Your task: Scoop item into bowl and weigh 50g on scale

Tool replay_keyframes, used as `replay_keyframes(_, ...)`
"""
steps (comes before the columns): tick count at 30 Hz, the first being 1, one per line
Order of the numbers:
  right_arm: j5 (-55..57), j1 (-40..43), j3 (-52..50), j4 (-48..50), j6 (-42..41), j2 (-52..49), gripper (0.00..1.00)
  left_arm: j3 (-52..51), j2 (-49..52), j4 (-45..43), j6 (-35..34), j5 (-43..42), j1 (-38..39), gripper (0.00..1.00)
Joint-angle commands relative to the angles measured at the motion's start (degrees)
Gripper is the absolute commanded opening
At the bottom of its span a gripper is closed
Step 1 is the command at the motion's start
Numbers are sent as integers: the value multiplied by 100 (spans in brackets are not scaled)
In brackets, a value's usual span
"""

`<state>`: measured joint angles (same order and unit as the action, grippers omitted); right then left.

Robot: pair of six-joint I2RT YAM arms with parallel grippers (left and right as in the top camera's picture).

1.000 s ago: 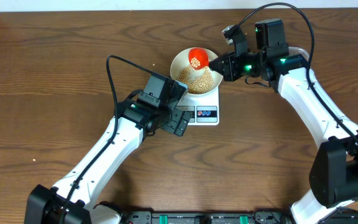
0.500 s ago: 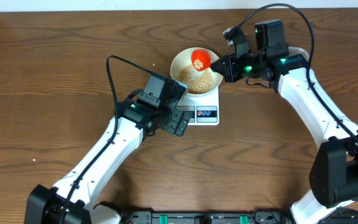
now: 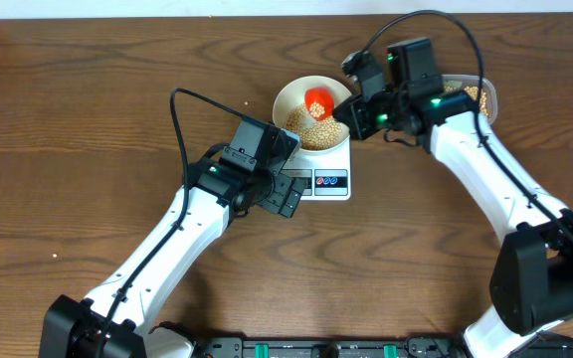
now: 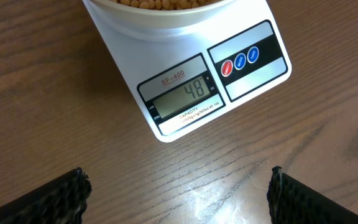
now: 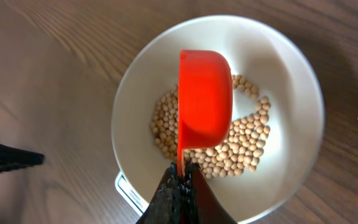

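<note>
while the right gripper (image 3: 351,107) is clenched on the thin handle of a red scoop (image 3: 317,99), the scoop's cup hangs over the white bowl (image 3: 288,97), above the far part of the bowl's inside. in the overhead view the scoop's long axis runs from the gripper at the bowl's right rim leftward across the bowl, cup end leading. in the right wrist view the handle rises edge-on from between the fingers (image 5: 166,196) and the cup is rolled onto its side, so only its smooth outer wall shows; whether anything is in it cannot be told

the soybeans (image 3: 321,131) lie in a loose patch on the bowl's floor, mostly under and to the near side of the cup, with bare white wall around them. the bowl sits on the far end of the digital kitchen scale (image 3: 330,181), which rests on the wooden bench (image 3: 88,119) with its display and buttons facing the robot. in the left wrist view the display (image 4: 185,99) reads 48, with one red button (image 4: 226,67) and two blue ones beside it

the left gripper (image 4: 178,196) is released, its two fingers spread wide with nothing between them, over the bench just in front of the scale

a clear tub (image 3: 486,96) with more beans stands behind the right arm, partly hidden
</note>
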<state>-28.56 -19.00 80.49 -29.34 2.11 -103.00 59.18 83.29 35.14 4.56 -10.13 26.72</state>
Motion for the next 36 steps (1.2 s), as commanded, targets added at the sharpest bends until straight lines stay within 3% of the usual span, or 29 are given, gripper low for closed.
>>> replay_keyframes(1, 627, -212, 20, -57, 293, 177, 1, -15, 63, 0, 37, 55, -13, 93)
replay_keyframes(26, 1182, -420, 20, -133, 852, 177, 1, -13, 63, 0, 37, 55, -13, 93)
replay_keyframes(36, -227, 76, 20, 44, 343, 177, 1, -15, 63, 0, 37, 55, -13, 93)
